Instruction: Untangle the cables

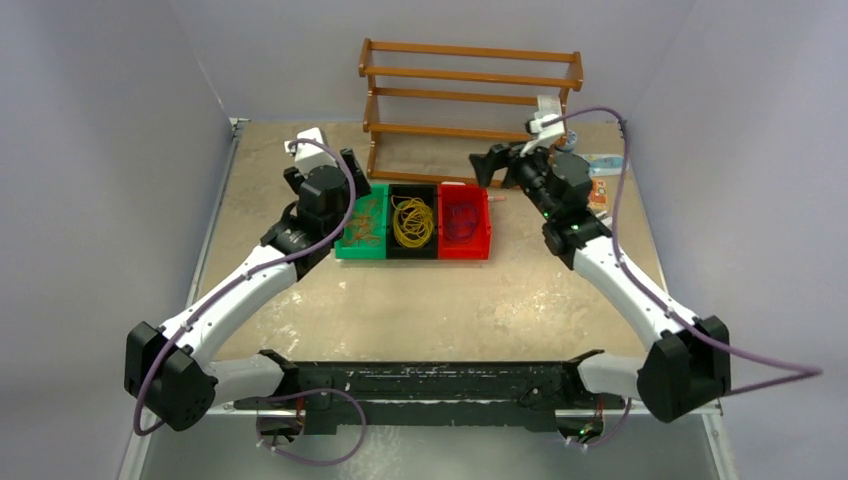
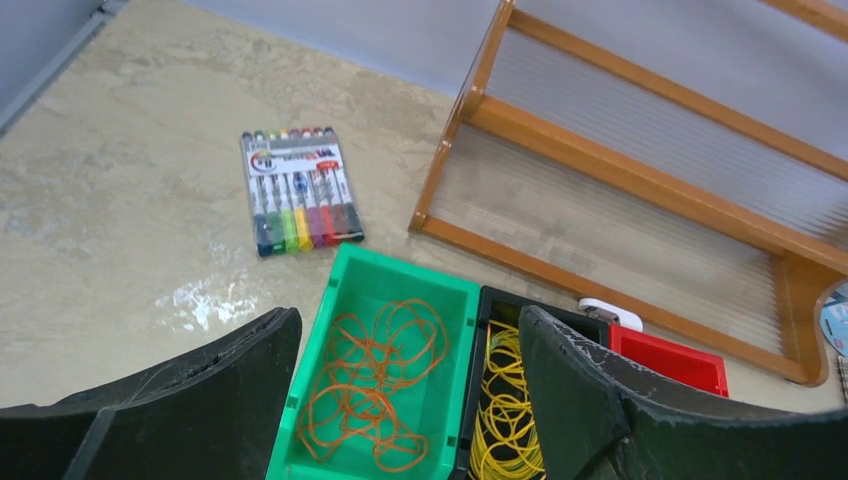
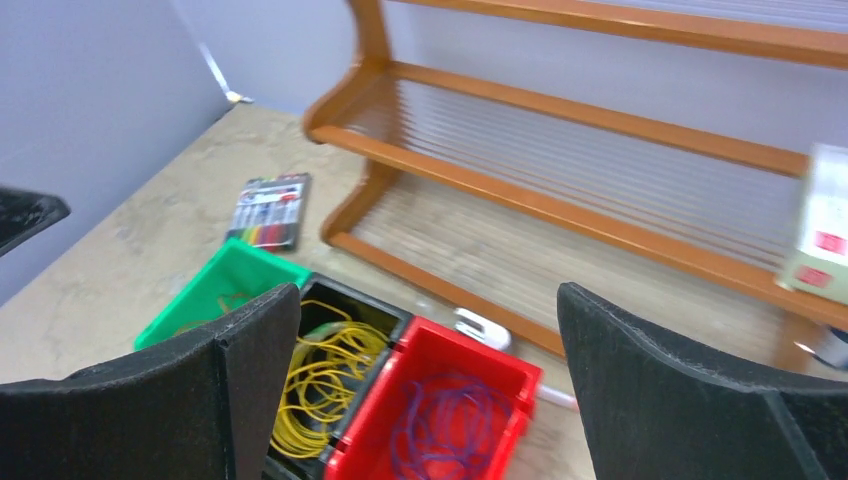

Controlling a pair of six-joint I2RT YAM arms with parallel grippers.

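Cables [image 1: 412, 220] sit sorted by colour in the bins [image 1: 412, 252] — so your left claw [image 2: 408, 330] and right claw [image 3: 428, 300] hang wide, empty — looks untangled.

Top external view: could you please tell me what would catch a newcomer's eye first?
Three bright bins in a row mid-table: a green bin of orange cables, a black bin of yellow cables, a red bin of purple cables. Behind them stands a wooden rack.
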